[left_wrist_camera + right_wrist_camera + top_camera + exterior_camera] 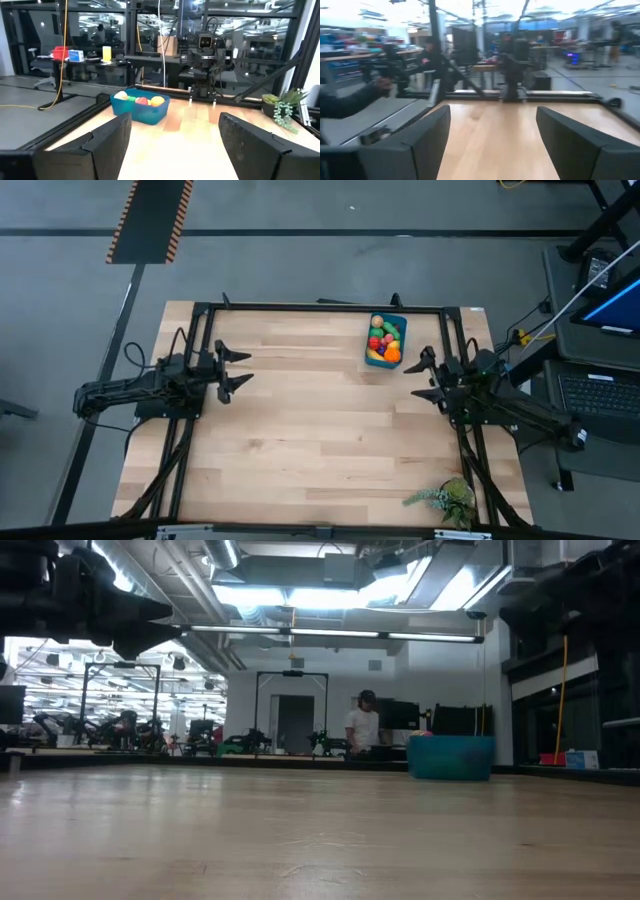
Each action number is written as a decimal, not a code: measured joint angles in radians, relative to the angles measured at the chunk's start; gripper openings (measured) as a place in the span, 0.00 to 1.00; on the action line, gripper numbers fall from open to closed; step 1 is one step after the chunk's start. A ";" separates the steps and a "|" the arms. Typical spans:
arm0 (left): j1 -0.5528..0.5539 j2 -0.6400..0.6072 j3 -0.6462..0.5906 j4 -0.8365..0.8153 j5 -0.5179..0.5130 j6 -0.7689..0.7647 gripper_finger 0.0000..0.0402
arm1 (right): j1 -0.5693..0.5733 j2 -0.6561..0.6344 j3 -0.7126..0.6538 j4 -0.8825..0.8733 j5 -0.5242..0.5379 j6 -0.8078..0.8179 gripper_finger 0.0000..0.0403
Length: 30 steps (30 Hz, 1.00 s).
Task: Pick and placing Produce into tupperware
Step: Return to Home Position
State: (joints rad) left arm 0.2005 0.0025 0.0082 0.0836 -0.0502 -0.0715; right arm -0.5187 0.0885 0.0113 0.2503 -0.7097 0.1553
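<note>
The blue tupperware (386, 340) stands on the table near its far edge, right of the middle, with several small produce pieces (381, 335) inside: red, orange, yellow, green. It also shows in the left wrist view (140, 106) and the low view (450, 756). My left gripper (238, 366) hangs open at the table's left side, pointing level toward the right. My right gripper (426, 379) hangs open at the right side, just near-right of the tupperware, pointing left. Neither has anything between its fingers.
A leafy green plant sprig (445, 500) lies at the near right corner. A black frame (320, 307) runs around the table's far and side edges. Bare wood (320, 430) spreads between the two arms. A person (364, 726) stands in the room far behind the table.
</note>
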 joint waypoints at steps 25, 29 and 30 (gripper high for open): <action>0.000 0.011 0.000 -0.061 -0.046 0.040 0.73 | 0.157 0.001 -0.004 -0.165 0.037 -0.221 0.74; 0.000 0.011 0.000 -0.061 -0.046 0.054 0.73 | 0.157 0.001 -0.004 -0.169 0.036 -0.228 0.74; 0.000 0.011 0.000 -0.061 -0.045 0.053 0.73 | 0.157 0.001 -0.005 -0.172 0.036 -0.229 0.74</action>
State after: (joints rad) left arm 0.2005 0.0135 0.0082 0.0227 -0.0956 -0.0186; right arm -0.3614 0.0896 0.0068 0.0781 -0.6734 -0.0739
